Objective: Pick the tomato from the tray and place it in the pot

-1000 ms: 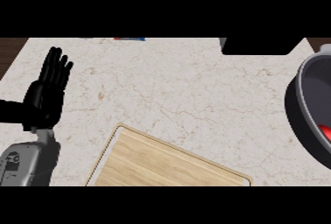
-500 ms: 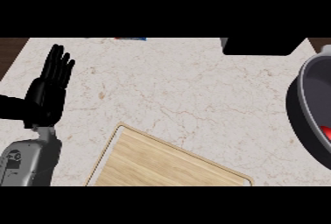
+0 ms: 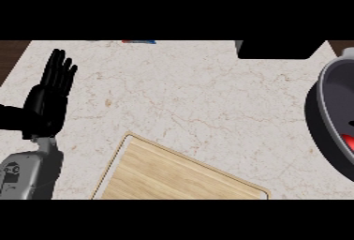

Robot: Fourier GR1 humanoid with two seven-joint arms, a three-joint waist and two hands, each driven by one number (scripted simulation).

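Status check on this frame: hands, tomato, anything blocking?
Left hand open, resting at view's left; right hand just a dark fingertip at the right edge, over the pot. Red patch inside pot, likely the tomato. Nothing seen between tray and pot.

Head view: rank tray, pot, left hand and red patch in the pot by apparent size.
Tray and pot, both cropped, look alike: unranked.
Then left hand.
Smallest: red patch.

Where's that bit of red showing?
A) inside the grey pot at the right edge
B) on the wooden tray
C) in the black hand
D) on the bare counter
A: the red patch shows inside the grey pot, while the left hand rests open at the view's left, holding nothing.
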